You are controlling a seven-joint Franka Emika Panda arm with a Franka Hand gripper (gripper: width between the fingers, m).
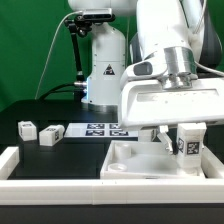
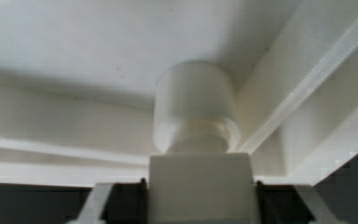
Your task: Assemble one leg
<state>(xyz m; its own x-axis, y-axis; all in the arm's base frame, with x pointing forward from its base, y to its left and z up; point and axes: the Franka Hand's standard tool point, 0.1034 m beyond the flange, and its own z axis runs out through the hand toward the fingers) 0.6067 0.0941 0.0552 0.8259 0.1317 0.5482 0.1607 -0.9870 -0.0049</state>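
My gripper [image 1: 186, 130] is shut on a leg [image 1: 191, 146], a small white block with a black-and-white tag facing the camera. It holds the leg upright at the exterior view's right, over the right corner of the white tabletop [image 1: 118, 160]. In the wrist view the leg [image 2: 199, 110] runs from between my fingers [image 2: 133, 196] as a square block ending in a round peg. The peg points into the tabletop's inner corner beside its raised rim [image 2: 311, 80]. I cannot tell whether the peg touches the tabletop. Two more legs [image 1: 27, 127] [image 1: 50, 134] lie loose at the left.
The marker board [image 1: 105, 128] lies flat behind the tabletop. A white raised frame [image 1: 18, 160] runs along the front and left of the table. The robot's white base [image 1: 103, 70] stands at the back, before a green backdrop.
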